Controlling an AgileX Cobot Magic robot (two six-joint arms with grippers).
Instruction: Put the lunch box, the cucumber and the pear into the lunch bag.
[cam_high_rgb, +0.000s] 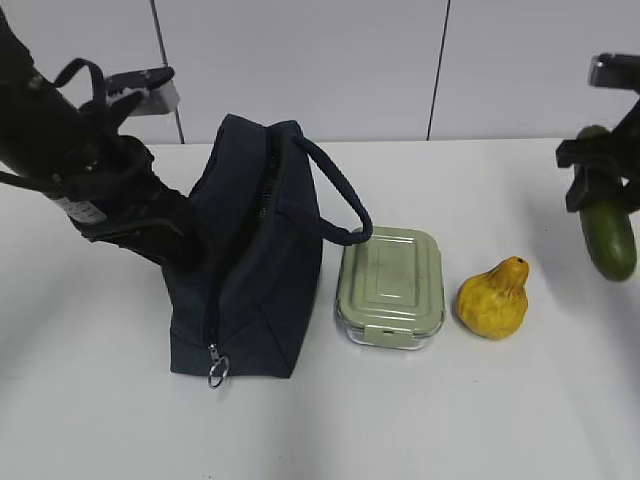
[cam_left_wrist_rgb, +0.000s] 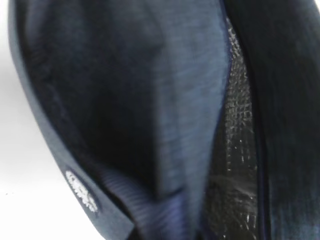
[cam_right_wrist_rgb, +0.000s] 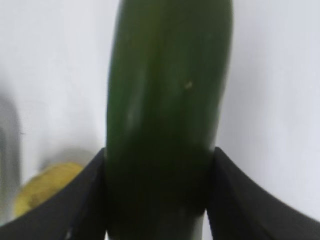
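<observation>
Right gripper (cam_right_wrist_rgb: 157, 200) has its jaws clamped on the cucumber (cam_right_wrist_rgb: 167, 115); the left gripper's jaws cannot be told at the lunch bag (cam_high_rgb: 250, 260)

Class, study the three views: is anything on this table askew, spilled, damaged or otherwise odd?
Only the lunch bag looks askew: it leans left, against the left arm. The lunch box sits flat with its lid on, the pear lies beside it, and the right gripper holds the cucumber. Nothing spilled.
</observation>
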